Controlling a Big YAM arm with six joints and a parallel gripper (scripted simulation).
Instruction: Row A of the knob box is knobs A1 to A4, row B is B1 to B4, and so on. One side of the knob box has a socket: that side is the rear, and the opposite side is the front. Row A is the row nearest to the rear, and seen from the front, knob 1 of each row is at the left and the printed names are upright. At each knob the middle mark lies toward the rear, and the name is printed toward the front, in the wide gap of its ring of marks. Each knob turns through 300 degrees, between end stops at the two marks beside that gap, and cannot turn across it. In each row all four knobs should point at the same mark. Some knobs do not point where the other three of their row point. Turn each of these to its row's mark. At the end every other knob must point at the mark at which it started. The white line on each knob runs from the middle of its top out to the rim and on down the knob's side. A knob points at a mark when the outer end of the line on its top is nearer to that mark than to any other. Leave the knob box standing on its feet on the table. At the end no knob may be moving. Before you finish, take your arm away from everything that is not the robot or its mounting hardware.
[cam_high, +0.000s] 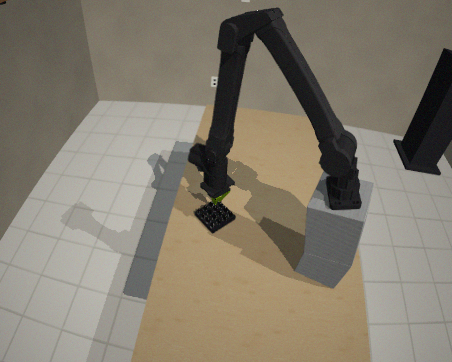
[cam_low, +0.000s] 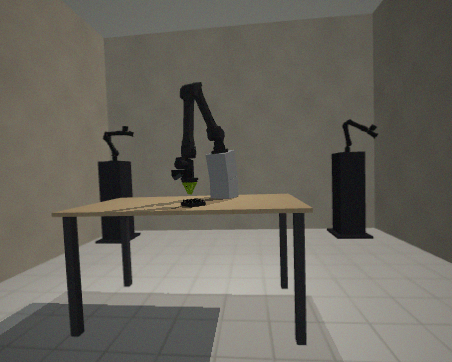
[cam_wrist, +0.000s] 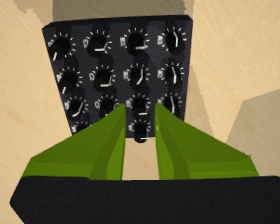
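Note:
The black knob box (cam_high: 217, 217) stands flat on the wooden table, with four rows of four knobs. It fills the upper part of the wrist view (cam_wrist: 119, 75), and in the side view it is a low dark shape (cam_low: 193, 202). My gripper (cam_high: 218, 199) with green fingers hangs a little above the box, as the side view (cam_low: 189, 190) shows. In the wrist view the fingertips stand slightly apart, and a knob (cam_wrist: 140, 131) in the row nearest the camera shows in the gap below them. The fingers touch nothing. The printed names are too small to read.
The grey pedestal (cam_high: 334, 235) carrying my arm's base stands on the table to the right of the box. Black pillars with other arms (cam_low: 348, 192) stand on the floor beyond the table.

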